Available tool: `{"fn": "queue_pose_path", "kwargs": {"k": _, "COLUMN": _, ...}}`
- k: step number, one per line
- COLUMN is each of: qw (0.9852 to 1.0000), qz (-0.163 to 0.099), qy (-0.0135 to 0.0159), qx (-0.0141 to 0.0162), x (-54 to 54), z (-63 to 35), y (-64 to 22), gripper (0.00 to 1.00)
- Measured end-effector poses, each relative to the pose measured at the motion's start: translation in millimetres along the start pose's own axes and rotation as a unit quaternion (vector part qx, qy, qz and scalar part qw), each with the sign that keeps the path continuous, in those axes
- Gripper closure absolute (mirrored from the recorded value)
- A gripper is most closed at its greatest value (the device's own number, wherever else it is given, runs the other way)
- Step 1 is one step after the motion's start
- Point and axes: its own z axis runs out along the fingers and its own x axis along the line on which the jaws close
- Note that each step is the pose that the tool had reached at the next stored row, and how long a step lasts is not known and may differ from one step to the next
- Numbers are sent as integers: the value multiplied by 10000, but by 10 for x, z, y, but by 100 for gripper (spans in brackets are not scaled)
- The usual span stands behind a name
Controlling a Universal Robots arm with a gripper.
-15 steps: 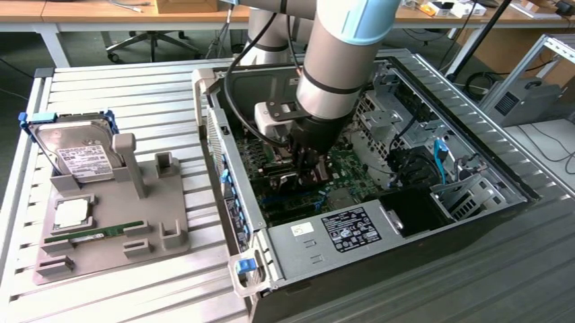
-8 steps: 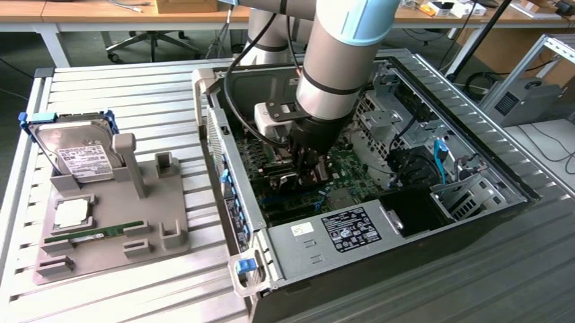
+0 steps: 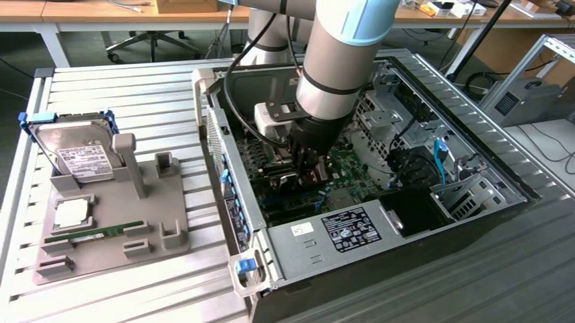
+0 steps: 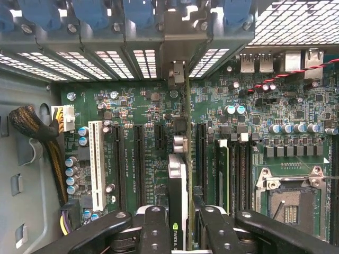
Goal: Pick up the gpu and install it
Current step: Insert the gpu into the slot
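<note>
One gripper (image 4: pixel 183 225) we see low inside the open computer case (image 3: pixel 467 128), jaws pinching the gpu (image 4: pixel 180 174) edge-on above the motherboard (image 4: pixel 143 111). Its lower edge is cut off at six o'clock; whether it is seated we cannot tell.

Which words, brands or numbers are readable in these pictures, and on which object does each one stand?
Only "NVIDIA" can be read with certainty.
gpu, held edge-on in the tool: a green logo mark, "NVIDIA" legible beside it.
Motherboard: white printing, too small.
Hard drive: white label, blurred.
Power supply: black label, print too small.
</note>
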Motion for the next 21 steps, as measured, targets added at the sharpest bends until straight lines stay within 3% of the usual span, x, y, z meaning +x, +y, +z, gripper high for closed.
{"fn": "queue_pose_path", "kwargs": {"k": 21, "qw": 10000, "qz": 0, "qy": 1, "qx": 0, "x": 1, "z": 20, "y": 0, "gripper": 73}}
